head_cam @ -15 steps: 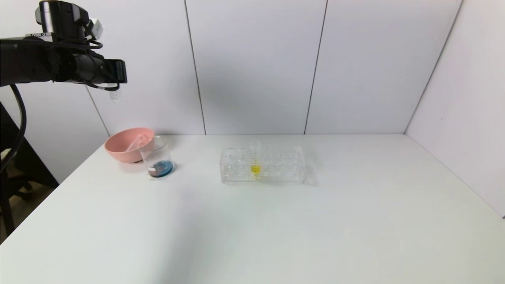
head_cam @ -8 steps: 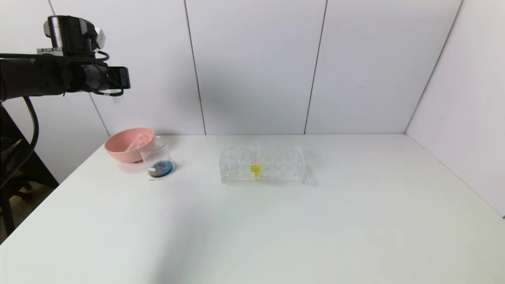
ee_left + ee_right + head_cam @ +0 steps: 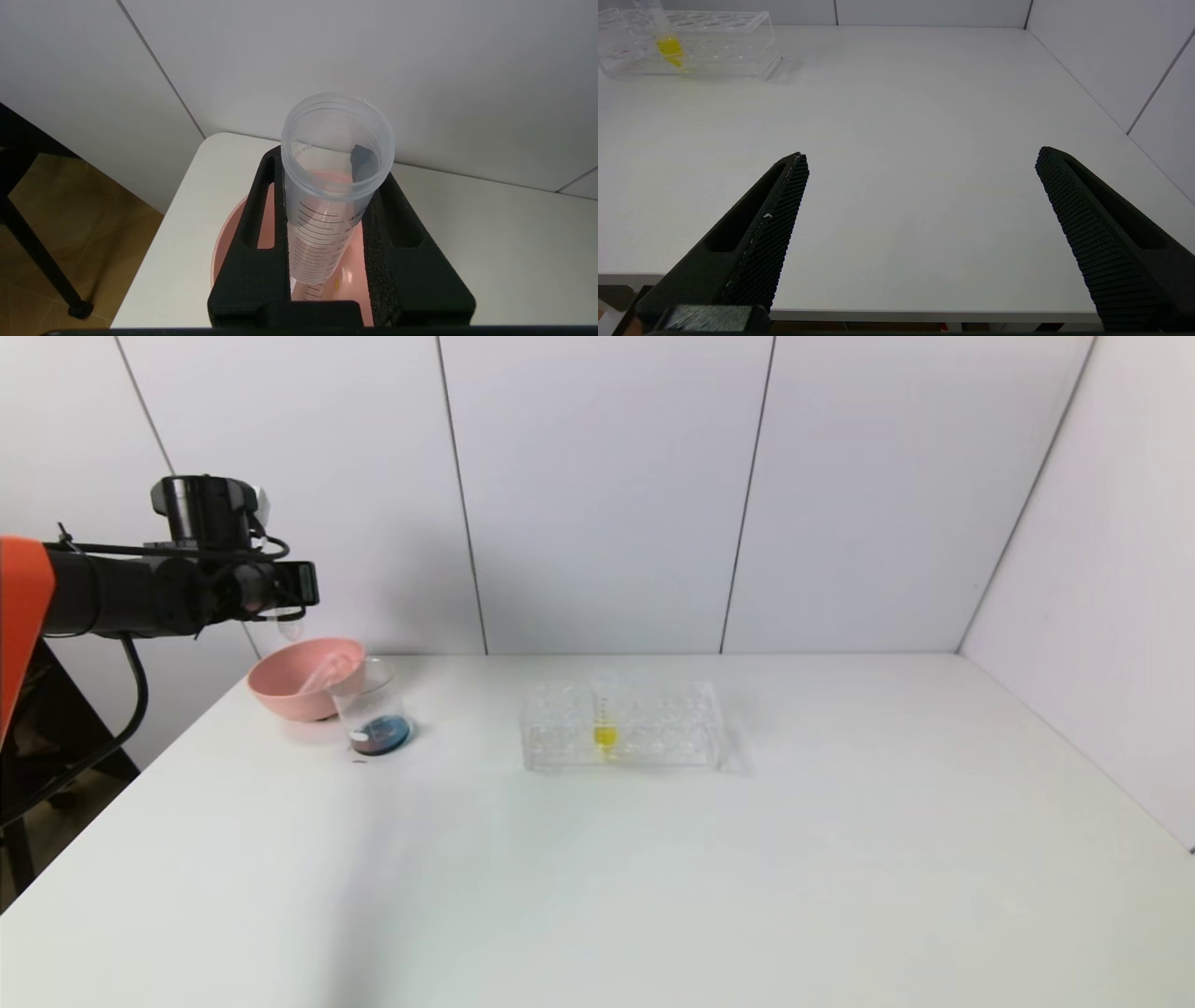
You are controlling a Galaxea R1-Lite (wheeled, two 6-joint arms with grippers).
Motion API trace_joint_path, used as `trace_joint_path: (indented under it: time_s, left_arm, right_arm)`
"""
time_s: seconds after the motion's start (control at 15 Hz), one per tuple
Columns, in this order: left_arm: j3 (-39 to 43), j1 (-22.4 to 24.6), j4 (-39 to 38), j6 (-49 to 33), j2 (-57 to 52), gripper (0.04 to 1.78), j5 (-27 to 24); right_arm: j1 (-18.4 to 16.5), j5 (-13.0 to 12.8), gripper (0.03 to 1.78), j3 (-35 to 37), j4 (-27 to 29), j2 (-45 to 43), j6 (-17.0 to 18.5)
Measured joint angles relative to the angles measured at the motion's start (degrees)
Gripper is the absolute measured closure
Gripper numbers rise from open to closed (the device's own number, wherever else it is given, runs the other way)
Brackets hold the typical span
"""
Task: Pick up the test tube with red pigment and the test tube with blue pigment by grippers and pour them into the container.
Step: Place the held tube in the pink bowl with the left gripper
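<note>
The left gripper (image 3: 327, 261) is clamped on an empty clear test tube (image 3: 334, 186), its black fingers (image 3: 261, 242) pressed against both sides of the tube, mouth towards the wrist camera. The tube wall carries printed black graduation lines with small numerals beside them, too small and curved to read for sure; faint moulded lettering inside the rim cannot be read either. No liquid shows in this tube, so which pigment it held cannot be told.

Taking the pink bowl (image 3: 294, 683) as landmark: the left gripper (image 3: 297, 586) hangs above the bowl's back rim, the tube's rounded end (image 3: 290, 629) pointing down just over it. A second empty tube (image 3: 322, 674) lies tilted inside the bowl. The container (image 3: 372, 709), a clear beaker, stands touching or just beside the bowl on its right front side, upright, with dark blue liquid mixed with a reddish patch at its bottom. The clear tube rack (image 3: 653, 733) stands well to the right of the bowl on the white table (image 3: 653, 877), with one upright tube of yellow liquid (image 3: 605, 728) in it.

The right gripper (image 3: 920, 196) is far from the bowl, over the table's near edge, its jaws spread wide apart and holding nothing
</note>
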Motion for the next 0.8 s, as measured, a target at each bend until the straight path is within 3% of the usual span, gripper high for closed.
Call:
trace_joint_path:
  time_s: [0.53, 0.67, 0.8]
  left_arm:
    - [0.8, 0.5, -0.2, 0.8, 3.8, 1.31, -0.1]
    - [0.8, 0.5, 0.0, 0.7, 3.9, 1.18, -0.1]
    - [0.6, 0.5, 0.1, 0.6, 3.9, 0.92, -0.1]
  right_arm:
    - [0.0, 0.0, 0.04, 0.0, 0.0, 0.0, 0.0]
    - [0.0, 0.0, 0.04, 0.0, 0.0, 0.0, 0.0]
    - [0.0, 0.0, 0.04, 0.0, 0.0, 0.0, 0.0]
